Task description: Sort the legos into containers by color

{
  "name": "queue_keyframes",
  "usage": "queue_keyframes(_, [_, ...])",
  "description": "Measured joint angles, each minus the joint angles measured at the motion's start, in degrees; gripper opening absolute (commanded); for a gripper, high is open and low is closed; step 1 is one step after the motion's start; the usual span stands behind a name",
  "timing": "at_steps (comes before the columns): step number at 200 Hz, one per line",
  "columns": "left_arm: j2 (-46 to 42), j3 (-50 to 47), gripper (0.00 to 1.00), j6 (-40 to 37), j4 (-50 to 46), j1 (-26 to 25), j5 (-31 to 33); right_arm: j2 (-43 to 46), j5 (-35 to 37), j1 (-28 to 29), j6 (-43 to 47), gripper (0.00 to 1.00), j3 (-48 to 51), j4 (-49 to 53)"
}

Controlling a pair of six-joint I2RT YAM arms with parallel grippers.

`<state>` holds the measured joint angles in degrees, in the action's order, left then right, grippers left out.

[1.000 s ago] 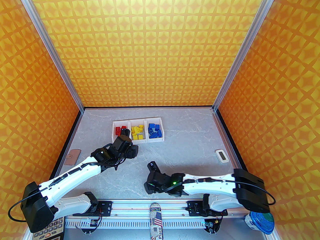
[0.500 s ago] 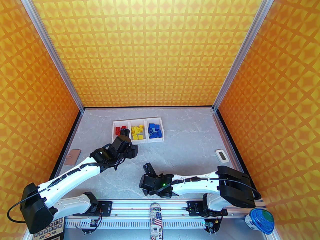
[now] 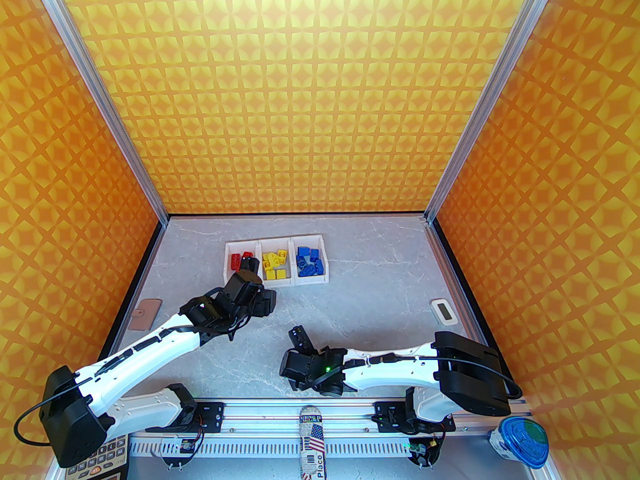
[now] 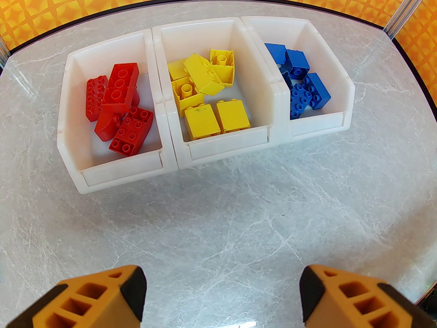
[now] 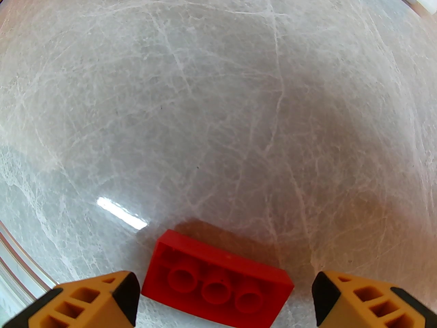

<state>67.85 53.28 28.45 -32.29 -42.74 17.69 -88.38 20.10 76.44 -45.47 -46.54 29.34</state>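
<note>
Three white containers (image 4: 167,114) stand joined in a row. Red legos (image 4: 119,91) lie in the left one, yellow legos (image 4: 201,121) in the middle, blue legos (image 4: 307,94) in the right. From above the containers (image 3: 260,242) sit at the table's far left-centre. My left gripper (image 3: 250,267) hovers just in front of the red bin, and in its wrist view it (image 4: 222,296) is open and empty. One red lego (image 5: 218,282) lies studs-down on the table. My right gripper (image 5: 225,292) is open, with a finger either side of this brick and a gap on each side. Seen from above, the right gripper (image 3: 301,337) hides the brick.
A small white device (image 3: 443,312) lies near the right edge and a tan tag (image 3: 145,313) near the left edge. A blue-lidded cup (image 3: 522,440) and a calculator (image 3: 100,460) sit off the near corners. The metal rail (image 3: 300,410) runs along the near edge.
The right arm has shifted a little to the left, its gripper staying near the front centre. The left arm has hardly moved.
</note>
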Motion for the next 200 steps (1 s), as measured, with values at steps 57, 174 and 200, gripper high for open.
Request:
queue_keyframes(57, [-0.7, -0.8, 0.79, 0.0, 0.0, 0.0, 0.0, -2.6, -2.1, 0.0, -0.2, 0.88, -0.8, -0.6])
queue_keyframes(174, [-2.7, -1.9, 0.78, 0.0, 0.0, 0.0, 0.0, -4.4, -3.4, 1.0, 0.8, 0.87, -2.8, -2.3])
queue_keyframes(200, [-2.8, -1.9, 0.79, 0.0, 0.0, 0.0, 0.0, -5.7, -2.0, 1.0, -0.4, 0.87, -3.4, -0.8])
